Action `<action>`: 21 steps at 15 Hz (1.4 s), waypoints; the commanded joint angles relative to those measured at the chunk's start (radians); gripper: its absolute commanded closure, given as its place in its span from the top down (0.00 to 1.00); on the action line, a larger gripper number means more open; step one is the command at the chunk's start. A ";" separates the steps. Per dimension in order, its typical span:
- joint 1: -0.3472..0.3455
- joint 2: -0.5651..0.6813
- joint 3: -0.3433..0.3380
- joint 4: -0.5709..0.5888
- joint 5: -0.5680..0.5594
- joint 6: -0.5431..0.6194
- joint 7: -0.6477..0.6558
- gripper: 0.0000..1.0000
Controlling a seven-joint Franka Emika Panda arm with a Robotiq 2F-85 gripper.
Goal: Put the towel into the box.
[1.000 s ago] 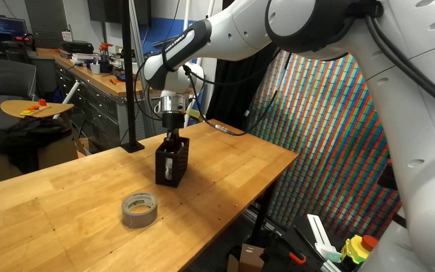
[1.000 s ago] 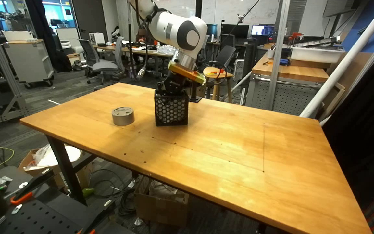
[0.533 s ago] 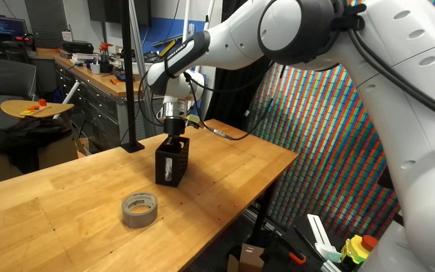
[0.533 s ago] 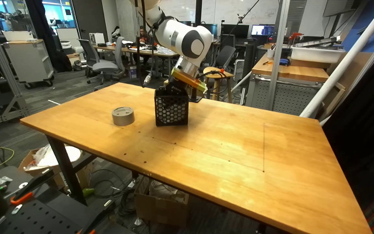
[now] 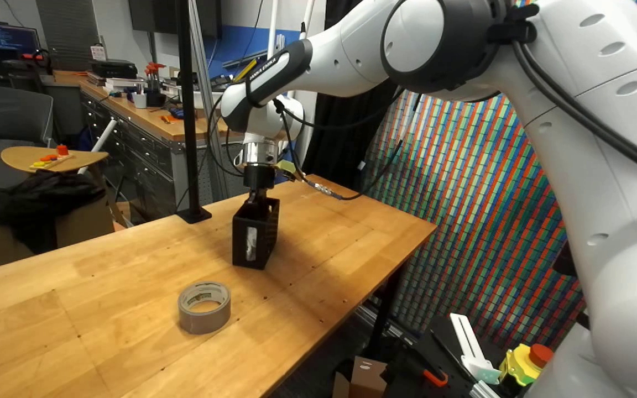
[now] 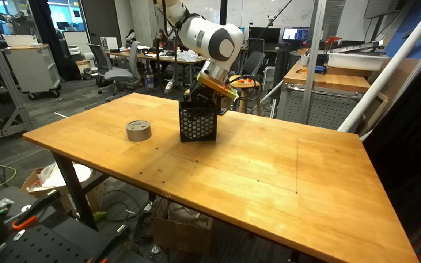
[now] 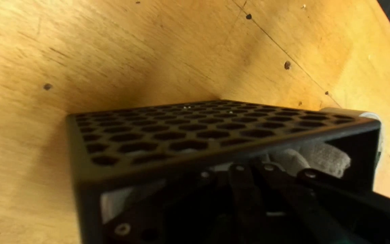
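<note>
Standing partly inside the black box (image 5: pixel 260 247), the gripper (image 5: pixel 257 207) is hidden at its tips, but it is closed; beside it, within the box, the pale towel (image 7: pixel 326 158) is seen, and apart from it, outside, a roll of tape (image 5: pixel 204 320)

The desk (image 6: pixel 269 164) is smooth wood with a soft sheen over visible grain. The box (image 5: pixel 261 240) looks like matt plastic, faintly satin along its rim (image 7: pixel 300 139) in the wrist view. The towel (image 7: pixel 328 159) is cloth — matt, with a slightly fuzzy surface. The end effector (image 5: pixel 257 200) is mostly dull, with small shiny pins (image 7: pixel 239 168) that look metallic. The arm (image 5: pixel 346 61) is smooth and lightly glossy, its wrist collar (image 5: pixel 259 153) bright, polished metal — and the tape roll (image 5: pixel 204 321) smooth outside, with a mild sheen.
</note>
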State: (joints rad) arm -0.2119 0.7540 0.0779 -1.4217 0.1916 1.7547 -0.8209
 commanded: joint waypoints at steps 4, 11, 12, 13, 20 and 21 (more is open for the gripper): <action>-0.002 -0.141 -0.028 -0.048 -0.048 -0.008 -0.001 0.03; -0.037 -0.308 -0.055 -0.189 -0.039 0.057 -0.052 0.03; -0.040 -0.342 -0.062 -0.221 -0.045 0.078 -0.069 0.03; -0.042 -0.377 -0.071 -0.258 -0.056 0.104 -0.092 0.04; -0.038 -0.458 -0.130 -0.347 -0.103 0.159 -0.169 0.23; -0.039 -0.479 -0.136 -0.373 -0.104 0.168 -0.178 0.31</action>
State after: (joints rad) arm -0.2655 0.2740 -0.0417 -1.7985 0.0833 1.9261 -0.9967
